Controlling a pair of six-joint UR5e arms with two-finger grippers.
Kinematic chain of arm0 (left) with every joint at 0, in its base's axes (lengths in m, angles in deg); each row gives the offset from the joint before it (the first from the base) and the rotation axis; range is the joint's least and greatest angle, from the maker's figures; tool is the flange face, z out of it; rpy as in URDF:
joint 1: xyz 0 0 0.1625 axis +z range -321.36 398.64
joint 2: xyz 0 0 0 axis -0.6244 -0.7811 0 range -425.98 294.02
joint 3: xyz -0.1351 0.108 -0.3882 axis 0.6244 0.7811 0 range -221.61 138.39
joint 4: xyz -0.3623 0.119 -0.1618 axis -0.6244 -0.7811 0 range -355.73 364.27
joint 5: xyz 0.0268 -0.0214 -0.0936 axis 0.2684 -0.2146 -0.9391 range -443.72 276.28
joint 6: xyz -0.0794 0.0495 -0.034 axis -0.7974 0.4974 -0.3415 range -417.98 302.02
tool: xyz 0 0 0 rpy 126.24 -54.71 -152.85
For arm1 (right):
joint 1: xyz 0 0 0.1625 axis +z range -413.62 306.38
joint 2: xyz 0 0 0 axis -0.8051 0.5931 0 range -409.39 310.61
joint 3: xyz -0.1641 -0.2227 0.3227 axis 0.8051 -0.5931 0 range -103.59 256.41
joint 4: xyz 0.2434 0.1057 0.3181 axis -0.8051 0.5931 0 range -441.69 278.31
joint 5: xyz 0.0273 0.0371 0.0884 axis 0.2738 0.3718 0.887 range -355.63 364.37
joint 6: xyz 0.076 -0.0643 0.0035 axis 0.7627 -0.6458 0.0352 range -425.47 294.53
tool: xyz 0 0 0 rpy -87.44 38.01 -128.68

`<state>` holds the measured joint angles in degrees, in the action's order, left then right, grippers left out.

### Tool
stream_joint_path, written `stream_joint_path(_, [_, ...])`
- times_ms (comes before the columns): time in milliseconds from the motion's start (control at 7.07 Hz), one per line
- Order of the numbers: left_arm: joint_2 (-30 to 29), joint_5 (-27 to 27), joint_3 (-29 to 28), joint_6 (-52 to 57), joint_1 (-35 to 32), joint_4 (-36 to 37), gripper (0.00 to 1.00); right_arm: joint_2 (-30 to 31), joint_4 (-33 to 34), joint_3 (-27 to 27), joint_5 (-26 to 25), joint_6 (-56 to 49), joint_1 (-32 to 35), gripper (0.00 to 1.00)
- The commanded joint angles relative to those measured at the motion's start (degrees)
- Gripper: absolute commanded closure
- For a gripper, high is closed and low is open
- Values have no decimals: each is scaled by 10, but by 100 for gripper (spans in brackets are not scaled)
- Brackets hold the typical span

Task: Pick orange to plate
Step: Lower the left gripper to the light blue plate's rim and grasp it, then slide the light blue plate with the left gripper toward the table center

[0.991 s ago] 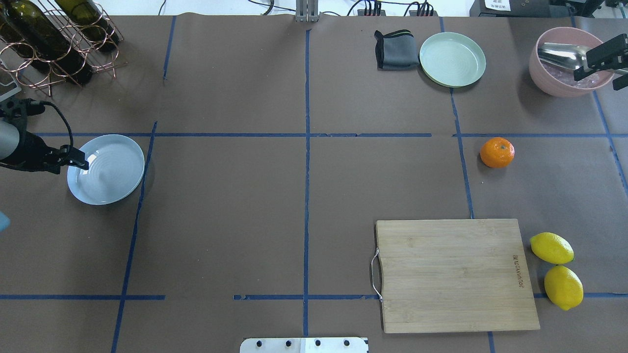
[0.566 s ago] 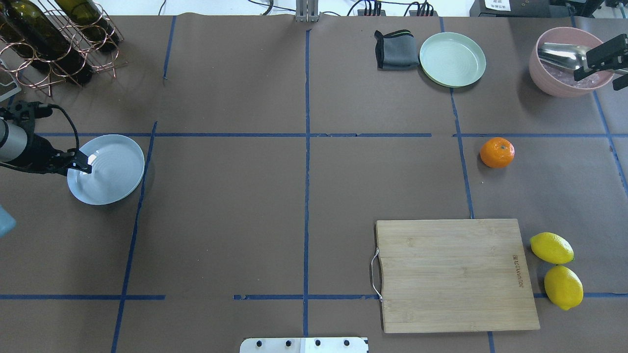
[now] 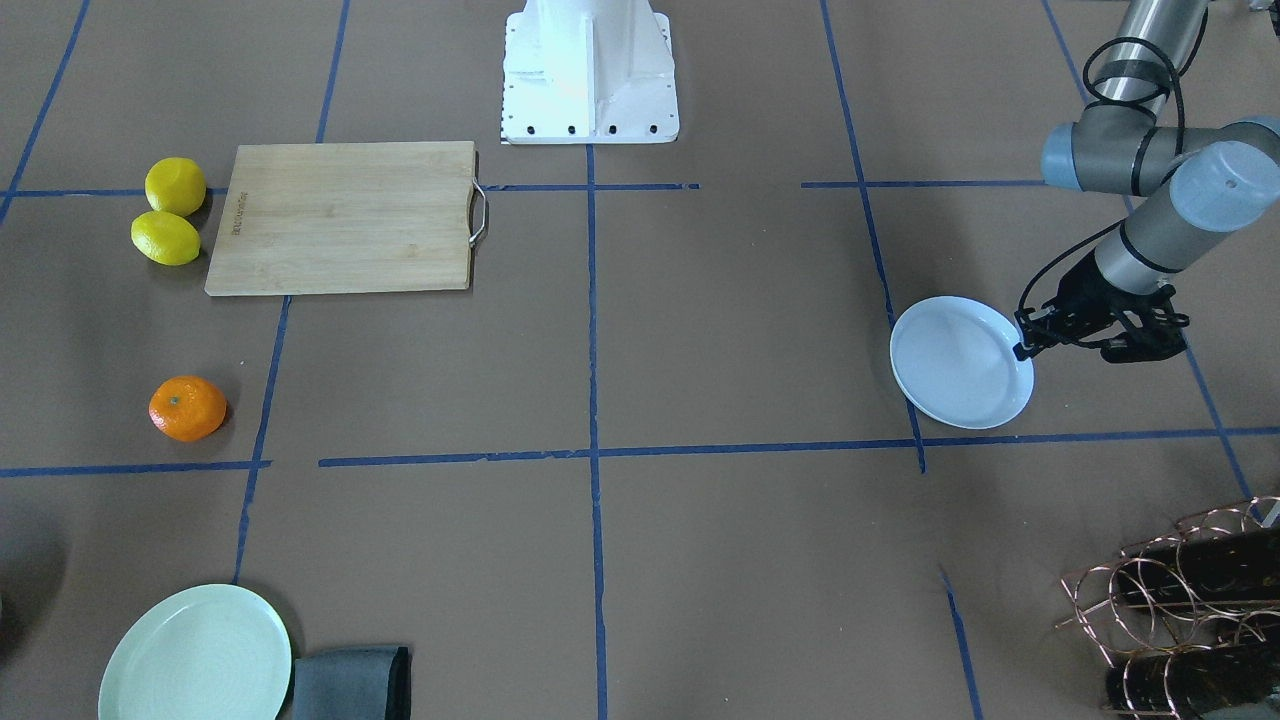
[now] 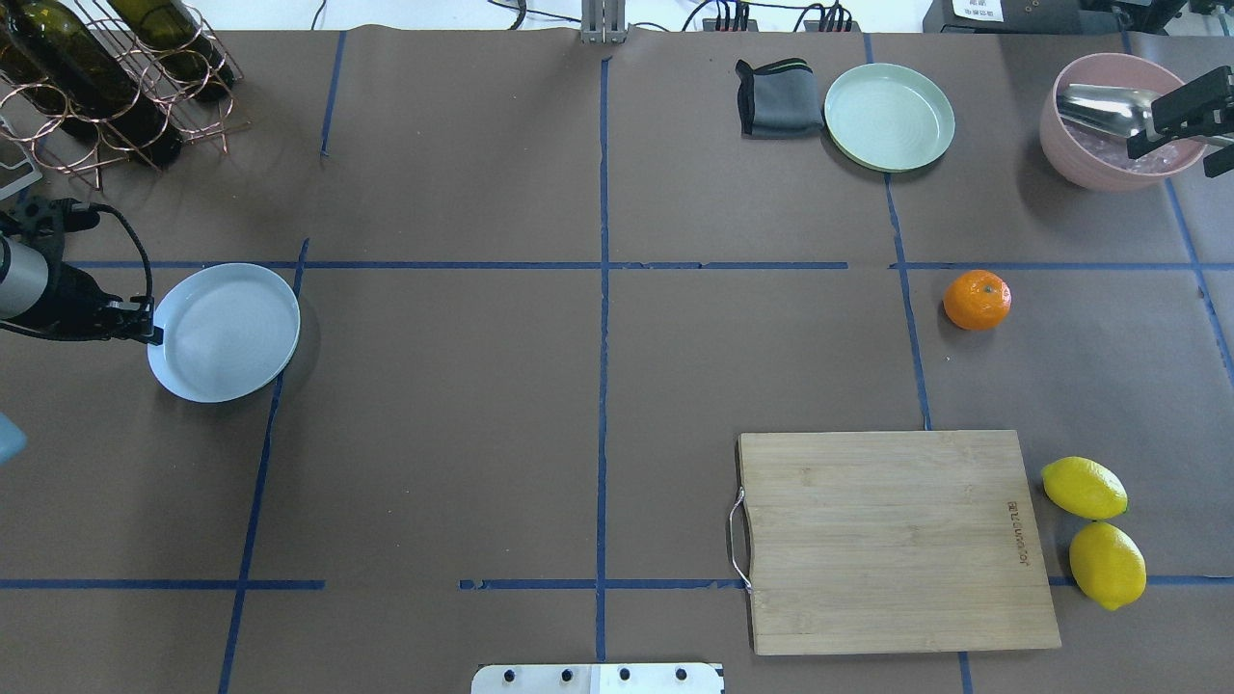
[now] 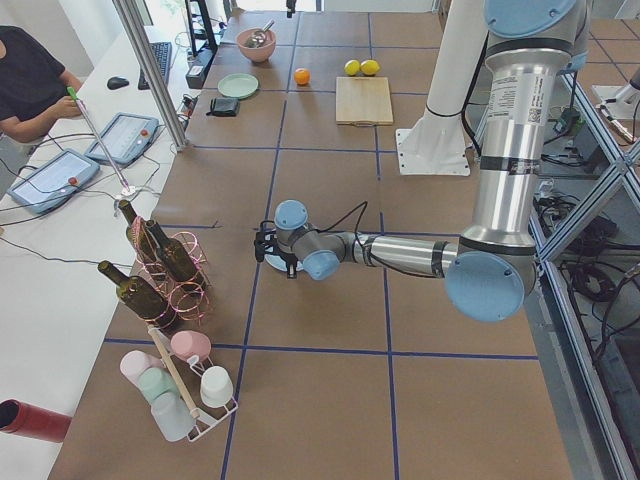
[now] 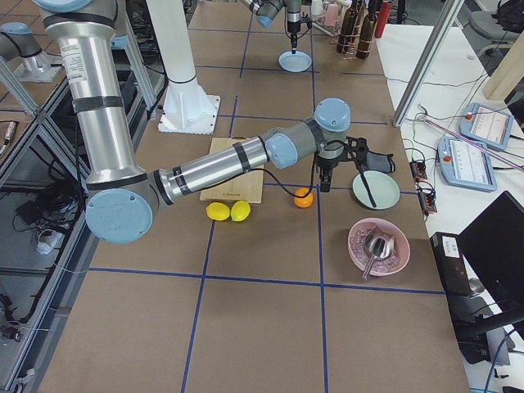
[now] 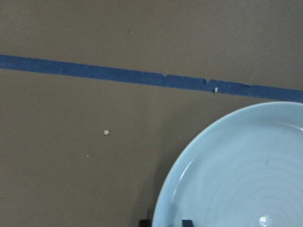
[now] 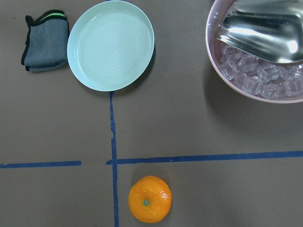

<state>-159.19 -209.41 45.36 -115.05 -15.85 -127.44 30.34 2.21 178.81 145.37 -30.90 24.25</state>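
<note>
The orange (image 4: 977,300) lies on the right half of the table, alone beside a blue tape line, also in the right wrist view (image 8: 149,199). The pale bluish-white plate (image 4: 224,333) is far off on the left side. My left gripper (image 4: 152,333) is shut on the plate's near-left rim; in the left wrist view its fingertips (image 7: 188,222) straddle the plate's edge (image 7: 236,170). My right gripper (image 4: 1171,159) hangs high over the back right, beside the pink bowl, its fingers apart and holding nothing.
A mint-green plate (image 4: 889,117) and a folded grey cloth (image 4: 779,96) sit at the back. The pink bowl (image 4: 1089,154) holds ice and a metal scoop. A wooden cutting board (image 4: 892,540) and two lemons (image 4: 1084,488) lie front right. A wine rack (image 4: 106,77) stands back left.
The plate has shifted slightly to the right with my left gripper now closed at its rim. The orange and the right arm have not moved.
</note>
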Motion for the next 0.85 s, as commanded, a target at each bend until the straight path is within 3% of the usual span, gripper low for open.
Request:
stream_joint_path(0, [-4,-40,50,0,-17,62,100,0,1,-2,-1,0,0,0])
stream_joint_path(142, [-50,-76,75,0,-58,140,100,-1,1,-4,-4,0,-2,0])
stream_joint_path(425, [-190,-77,86,-54,-62,297,100,-4,1,-6,-23,0,-17,0])
stream_joint_path(708, [-288,-58,64,-235,54,290,100,-5,-2,-5,-22,0,-19,0])
